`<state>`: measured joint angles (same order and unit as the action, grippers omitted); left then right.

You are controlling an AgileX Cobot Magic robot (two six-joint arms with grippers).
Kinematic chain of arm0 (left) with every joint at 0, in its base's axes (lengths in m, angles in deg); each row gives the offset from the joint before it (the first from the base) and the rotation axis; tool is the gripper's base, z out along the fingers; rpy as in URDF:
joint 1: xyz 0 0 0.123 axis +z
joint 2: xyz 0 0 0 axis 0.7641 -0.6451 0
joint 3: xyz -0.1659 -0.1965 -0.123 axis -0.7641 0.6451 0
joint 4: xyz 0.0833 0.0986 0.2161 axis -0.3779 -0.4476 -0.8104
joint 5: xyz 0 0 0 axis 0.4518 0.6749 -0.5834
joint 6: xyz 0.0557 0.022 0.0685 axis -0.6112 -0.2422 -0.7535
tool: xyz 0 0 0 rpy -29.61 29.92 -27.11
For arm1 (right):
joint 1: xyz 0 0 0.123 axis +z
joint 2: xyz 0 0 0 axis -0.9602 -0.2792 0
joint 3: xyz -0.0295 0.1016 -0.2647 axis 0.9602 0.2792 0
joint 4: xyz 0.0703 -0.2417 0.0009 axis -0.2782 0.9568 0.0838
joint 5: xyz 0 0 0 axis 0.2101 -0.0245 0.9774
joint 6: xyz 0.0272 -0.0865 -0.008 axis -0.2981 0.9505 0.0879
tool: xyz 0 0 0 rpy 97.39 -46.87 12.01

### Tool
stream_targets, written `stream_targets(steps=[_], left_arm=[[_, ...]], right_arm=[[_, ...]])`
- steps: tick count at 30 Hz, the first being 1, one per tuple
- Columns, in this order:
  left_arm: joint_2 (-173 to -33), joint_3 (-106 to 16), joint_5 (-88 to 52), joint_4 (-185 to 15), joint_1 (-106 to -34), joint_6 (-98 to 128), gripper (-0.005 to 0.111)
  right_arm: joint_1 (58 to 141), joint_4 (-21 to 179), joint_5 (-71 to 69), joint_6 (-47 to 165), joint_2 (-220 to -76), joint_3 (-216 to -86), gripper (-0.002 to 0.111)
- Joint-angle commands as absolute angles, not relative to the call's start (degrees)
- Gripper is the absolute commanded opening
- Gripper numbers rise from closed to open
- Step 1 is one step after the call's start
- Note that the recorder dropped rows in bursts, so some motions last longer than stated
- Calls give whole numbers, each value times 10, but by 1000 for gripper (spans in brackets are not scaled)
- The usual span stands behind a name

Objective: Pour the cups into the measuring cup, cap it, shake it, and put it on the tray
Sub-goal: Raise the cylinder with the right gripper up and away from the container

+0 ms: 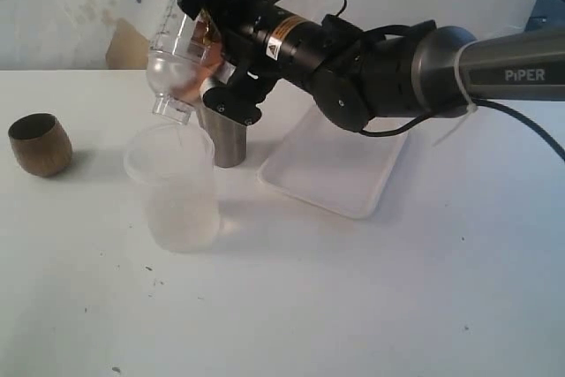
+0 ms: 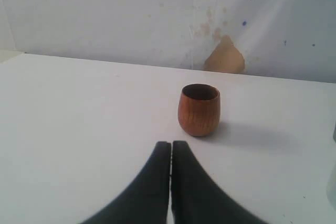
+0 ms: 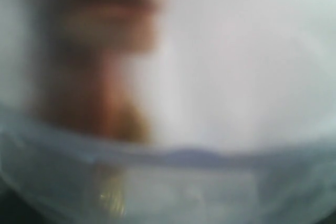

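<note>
Currently: left gripper [image 2: 171, 146] jaws pressed together, empty, aimed at small round brown wood-look cup [image 1: 40, 144] standing far left on white table [image 1: 353, 306]. Frosted translucent plastic cup [image 1: 174, 192] upright near centre. Just above it, clear graduated plastic measuring cup [image 1: 172, 46] steeply tilted, clear dome lid [image 1: 169, 86] down, nozzle at frosted rim. Right gripper [image 1: 212, 41] clamped round measuring cup. Tapered steel tumbler [image 1: 228, 143] just behind frosted cup. Flat white rectangular tray [image 1: 335, 174] right, under arm.

I count 3 cups: 1 brown wood-look cup [image 1: 40, 145], 1 frosted plastic cup [image 1: 172, 192], 1 steel tumbler [image 1: 229, 143]. 1 clear measuring cup [image 1: 175, 28] with a printed scale. 1 clear dome lid [image 1: 169, 77]. 1 white tray [image 1: 353, 178]. 1 tan scrap [image 1: 126, 44]. That makes 7 items.
</note>
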<state>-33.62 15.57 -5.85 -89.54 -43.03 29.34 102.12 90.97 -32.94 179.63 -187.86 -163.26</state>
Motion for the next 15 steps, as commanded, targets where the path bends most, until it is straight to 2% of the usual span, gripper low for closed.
stream_targets(steps=[1,15], left_arm=[[-333,158,-65,-896,-431,295,1],[-333,158,-65,-896,-431,295,1]], right_arm=[[1017,899,-377,1806,-1875,-1639,0],[1017,926,-450,1806,-1875,-1639,0]])
